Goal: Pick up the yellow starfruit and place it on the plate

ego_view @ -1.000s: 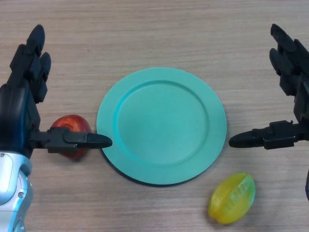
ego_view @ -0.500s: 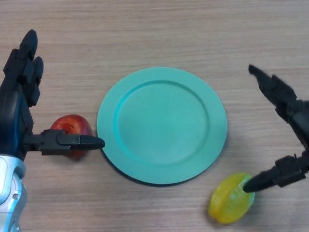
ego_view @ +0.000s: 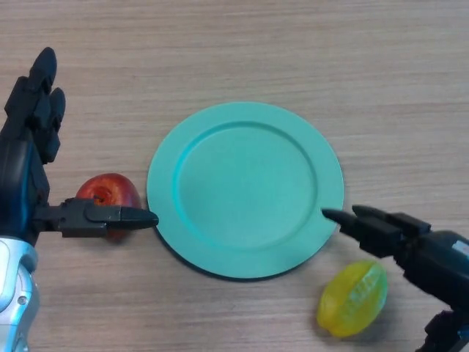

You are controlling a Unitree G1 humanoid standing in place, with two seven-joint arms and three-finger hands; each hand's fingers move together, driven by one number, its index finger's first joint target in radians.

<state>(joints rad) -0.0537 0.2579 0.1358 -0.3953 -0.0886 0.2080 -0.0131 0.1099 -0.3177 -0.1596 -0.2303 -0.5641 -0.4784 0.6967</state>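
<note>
The yellow starfruit (ego_view: 352, 298) lies on the wooden table at the lower right, just off the rim of the teal plate (ego_view: 245, 188). My right hand (ego_view: 410, 246) reaches in from the lower right, open, its fingers stretched over the table just above the starfruit, their tips at the plate's right edge. Its thumb shows only at the bottom right corner. My left hand (ego_view: 29, 169) stands open at the far left, with its thumb pointing toward the plate.
A red apple (ego_view: 110, 193) sits left of the plate, partly behind my left thumb. Bare wooden table (ego_view: 242, 44) lies beyond the plate.
My right hand has dropped and swung in toward the starfruit; its fingers now lie low and point left at the plate's rim. The left hand has hardly moved.
</note>
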